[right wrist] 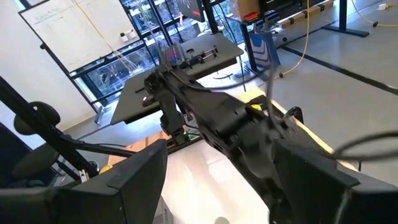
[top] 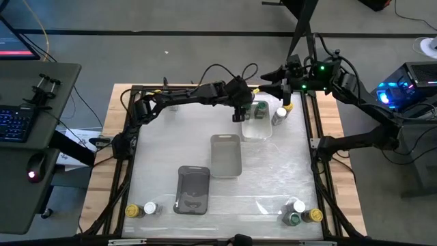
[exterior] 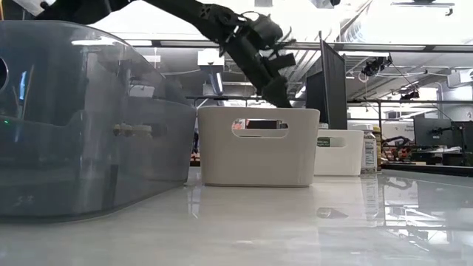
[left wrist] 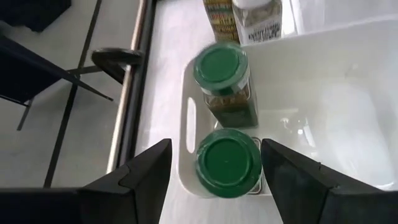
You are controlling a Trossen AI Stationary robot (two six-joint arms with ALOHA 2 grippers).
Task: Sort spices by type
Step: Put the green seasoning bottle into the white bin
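Two green-lidded spice jars (left wrist: 221, 65) (left wrist: 227, 162) stand upright side by side on the floor of a white tray (left wrist: 336, 50) at the table's far right. My left gripper (left wrist: 214, 180) hovers open just above that tray (top: 256, 128). Its fingers stand on either side of the nearer green lid with a gap on the left only. In the low view the left gripper (exterior: 277, 92) hangs above the tray's rim (exterior: 259, 111). My right gripper (right wrist: 217, 180) is raised at the far right edge (top: 276, 76), open and holding nothing.
Two more jars (left wrist: 242, 18) stand just beyond the white tray. Two grey trays (top: 226, 154) (top: 192, 189) lie mid-table. Two jars (top: 140, 209) stand at the near left corner and three (top: 302, 213) at the near right. The table frame's rail (left wrist: 127, 106) runs close by.
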